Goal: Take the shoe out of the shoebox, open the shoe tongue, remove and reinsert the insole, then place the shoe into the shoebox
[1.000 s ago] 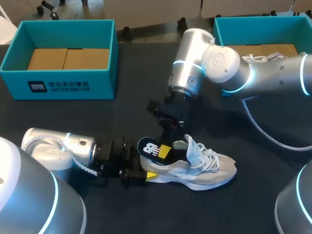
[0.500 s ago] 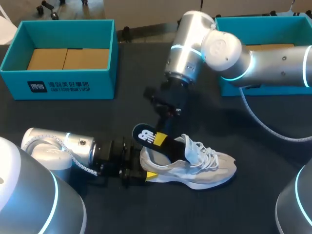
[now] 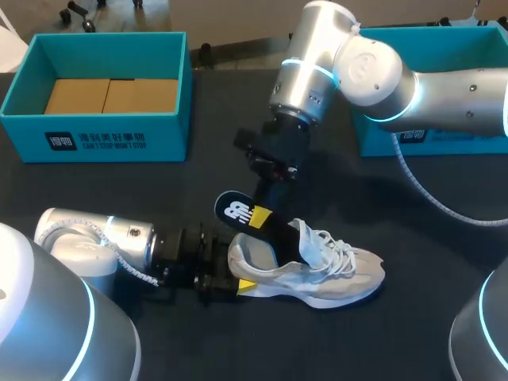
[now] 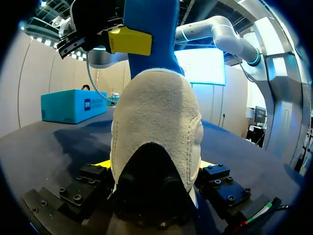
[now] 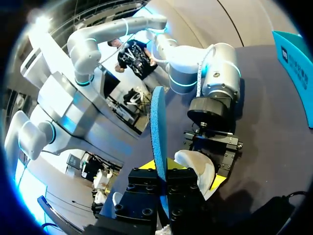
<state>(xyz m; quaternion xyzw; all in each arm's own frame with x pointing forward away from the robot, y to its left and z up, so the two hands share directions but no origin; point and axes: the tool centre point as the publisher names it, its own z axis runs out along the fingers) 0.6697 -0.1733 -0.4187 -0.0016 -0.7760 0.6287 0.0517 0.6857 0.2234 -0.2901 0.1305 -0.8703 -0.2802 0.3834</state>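
A white and grey shoe (image 3: pixel 337 274) lies on its sole on the dark table. At its heel, my left gripper (image 3: pixel 238 275) has a finger on each side and is shut on the shoe. In the left wrist view the heel (image 4: pixel 156 127) fills the gap between those fingers (image 4: pixel 93 177). My right gripper (image 3: pixel 259 216) hangs over the shoe's opening, shut on a dark blue insole (image 3: pixel 232 209). The insole's front end is still inside the shoe and its heel end sticks up and out. In the right wrist view the insole (image 5: pixel 157 122) stands edge-on between the fingers, above the shoe's heel (image 5: pixel 195 164).
A teal shoebox (image 3: pixel 103 135) with a brown cardboard floor stands at the back left. A second teal box (image 3: pixel 413 143) stands at the back right, partly covered by my right arm. Bare dark table lies in front of the shoe and to its right.
My right gripper has risen and shifted left with the insole, drawing it further out of the shoe. The left gripper and the shoe have stayed put.
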